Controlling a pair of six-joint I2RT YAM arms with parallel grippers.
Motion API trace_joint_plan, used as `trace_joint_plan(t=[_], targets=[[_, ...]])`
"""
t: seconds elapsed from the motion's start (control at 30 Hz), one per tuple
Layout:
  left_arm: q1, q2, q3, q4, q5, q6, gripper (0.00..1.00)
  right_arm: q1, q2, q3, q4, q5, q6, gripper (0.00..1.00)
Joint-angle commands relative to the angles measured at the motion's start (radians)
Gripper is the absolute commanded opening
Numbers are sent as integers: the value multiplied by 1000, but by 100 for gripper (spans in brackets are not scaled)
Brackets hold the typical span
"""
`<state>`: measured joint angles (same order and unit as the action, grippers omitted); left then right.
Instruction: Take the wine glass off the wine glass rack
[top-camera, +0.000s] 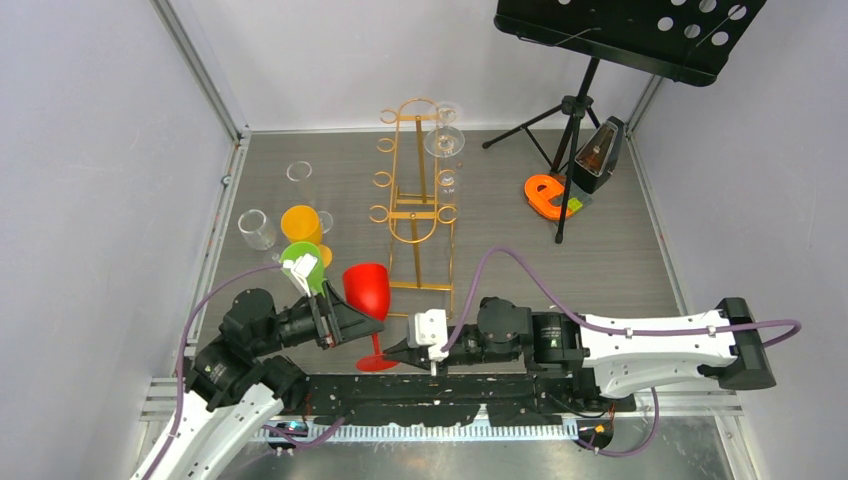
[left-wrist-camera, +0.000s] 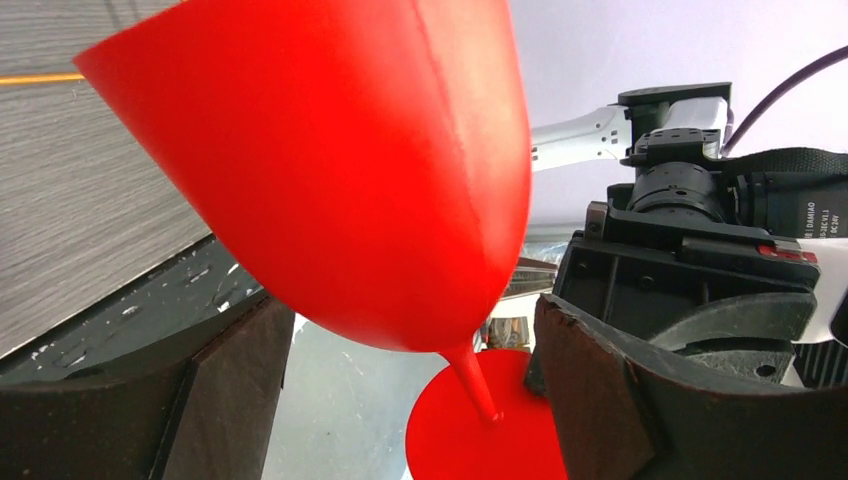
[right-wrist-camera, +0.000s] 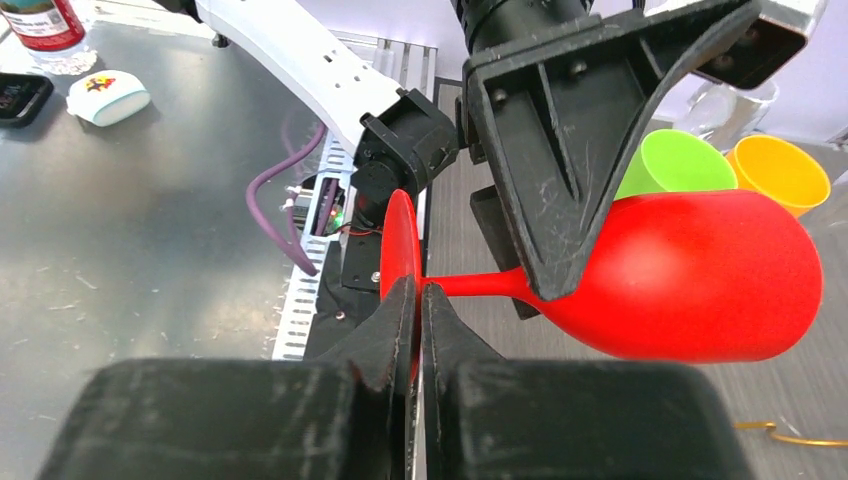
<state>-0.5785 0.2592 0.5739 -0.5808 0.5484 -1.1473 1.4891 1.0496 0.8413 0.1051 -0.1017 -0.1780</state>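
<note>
held on its side in the air close to the middle of the worktop's (top-camera: 560, 270) near edge, the red wine glass (top-camera: 367, 288) is off the wine glass rack (top-camera: 418, 190) and just beside its wire base, which runs from there toward the far edge. the right gripper (right-wrist-camera: 420, 300) has its fingers pressed together on the rim of the glass's round foot, pinching it. the left gripper (top-camera: 345, 322) is spread, one finger at each side of the lower bowl; i cannot tell if the pads touch it. the foot is clear of the surface. a clear wine glass (top-camera: 443, 138) hangs high on the rack's right side, near the far edge. to the left of the grippers the room is tight: a green cup (top-camera: 303, 262), an orange cup (top-camera: 300, 222) and a clear tumbler (top-camera: 257, 228) crowd toward the left edge. bare grey boards show between the rack and the legs of the black music stand (top-camera: 620, 30) in the far right corner. the stand's top is cut by the picture's border. in the left wrist view the red bowl hides most of the table, and the right arm's motor (left-wrist-camera: 800, 210) carries white lettering "damiao" with "dc 24v" under it. in the right wrist view a bottle (right-wrist-camera: 40, 20) with a red label is cut off at the corner, its writing too small to read.
</note>
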Motion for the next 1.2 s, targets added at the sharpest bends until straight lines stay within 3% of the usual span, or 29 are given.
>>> trace_joint_plan(t=[0.0,0.17,0.57,0.73,0.77,0.83,0.9,0.97,1.17], targets=[[-3,-15,-11,71,41,-10,82,31,19,58,97,81,-104,6],[-2,-19,-19,89,47,-15,64,58,46,63,109,140,-154,6],[-3,-27,-37,141,91,-23,0,73,117,107,80,197,-181,6],[-3,-47,-30,115,87,4,0,79,109,116,47,220,-166,7],[-3,-51,-32,111,89,6,0,79,106,116,42,224,-158,10],[-4,-61,-36,105,96,14,0,78,99,121,10,236,-144,29],[-2,-72,-34,76,88,33,0,79,87,120,-16,248,-133,42],[-3,-80,-32,41,84,59,0,79,71,115,-36,258,-116,50],[-3,-106,-22,-90,92,173,0,79,-4,126,-158,277,-35,56]])
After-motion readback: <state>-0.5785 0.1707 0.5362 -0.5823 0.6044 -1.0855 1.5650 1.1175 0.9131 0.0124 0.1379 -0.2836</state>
